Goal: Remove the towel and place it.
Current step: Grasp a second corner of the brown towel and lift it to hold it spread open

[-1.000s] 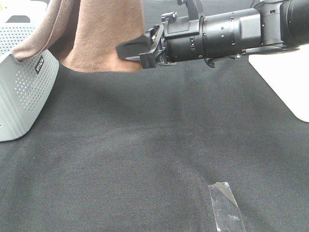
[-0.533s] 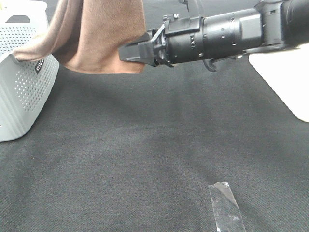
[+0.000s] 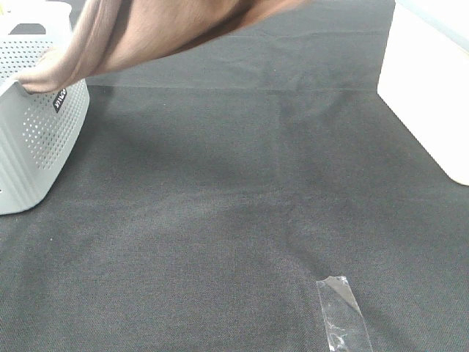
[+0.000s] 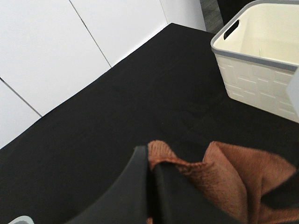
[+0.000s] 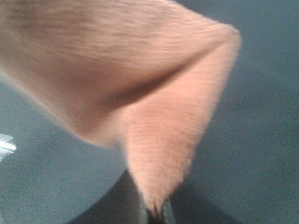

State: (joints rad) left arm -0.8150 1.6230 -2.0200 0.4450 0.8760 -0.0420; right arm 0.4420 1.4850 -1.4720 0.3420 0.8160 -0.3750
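Gone from the high view is the right arm, and the towel (image 3: 146,29) now hangs higher, stretched from in front of the grey basket (image 3: 37,139) up past the top edge, clear of the black surface (image 3: 242,205). One end hangs in the air in front of the basket. Left fingers (image 4: 135,186) pinch a folded edge of it; right fingers (image 5: 117,205) clamp a corner. Clear tape (image 3: 342,312) lies on the surface.

Right gripper (image 5: 154,212) pinched closed on a tapering fold of the brown towel (image 5: 154,140). Cloth blurred, close to lens, filling most of the view. Dark tabletop (image 5: 261,149) beyond; shiny tape strip (image 5: 4,142) partly visible.
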